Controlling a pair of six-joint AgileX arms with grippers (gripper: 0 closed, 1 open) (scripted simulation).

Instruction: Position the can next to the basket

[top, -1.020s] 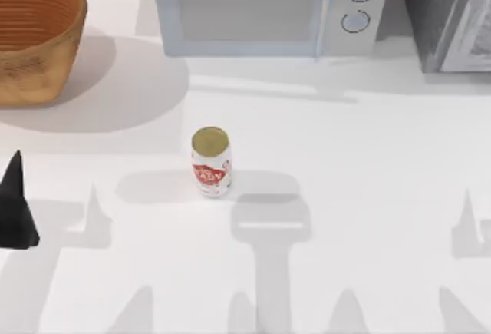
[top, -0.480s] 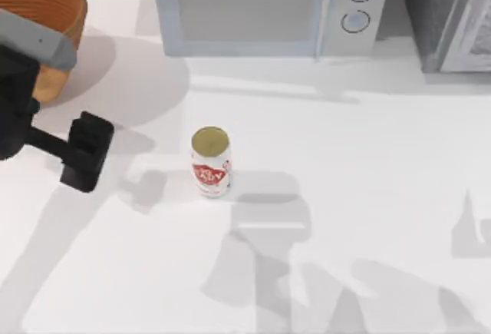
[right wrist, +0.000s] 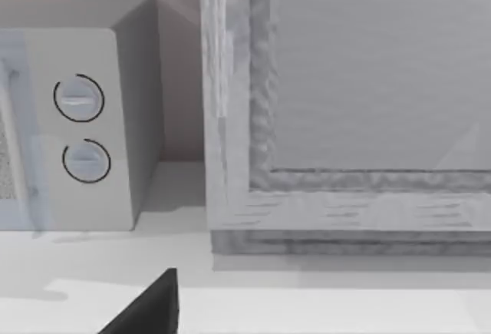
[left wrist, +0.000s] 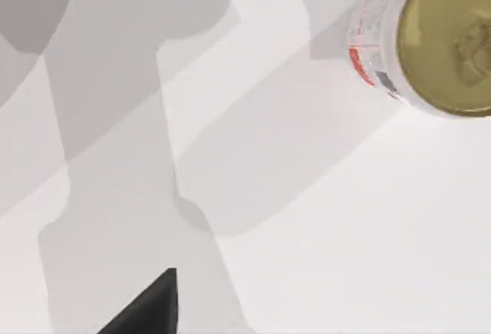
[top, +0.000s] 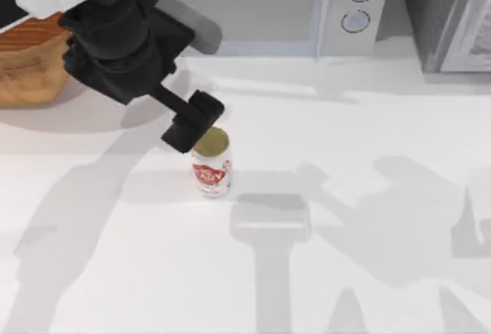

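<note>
From above, the can [top: 211,162] is standing upright on the white table [top: 368,196], a little left of the middle and well apart from every edge. The basket [top: 31,65] is sitting near the table's far left corner, partly covered by the left arm, and well apart from the can. The left arm is reaching in from that corner, and the left gripper [top: 192,121] is hanging over the can's far-left side, its dark tip overlapping the gold top; whether its claw is wide or narrow, I cannot tell. A microwave [top: 337,11] is standing along the far edge, with a grey cabinet [top: 449,15] at the far right corner.

The left wrist camera is looking straight down on the table [left wrist: 345,234], with the can [left wrist: 437,38] and its gold top showing near a corner of the picture.

The right wrist camera is facing the microwave [right wrist: 84,127] and the cabinet [right wrist: 353,104].
</note>
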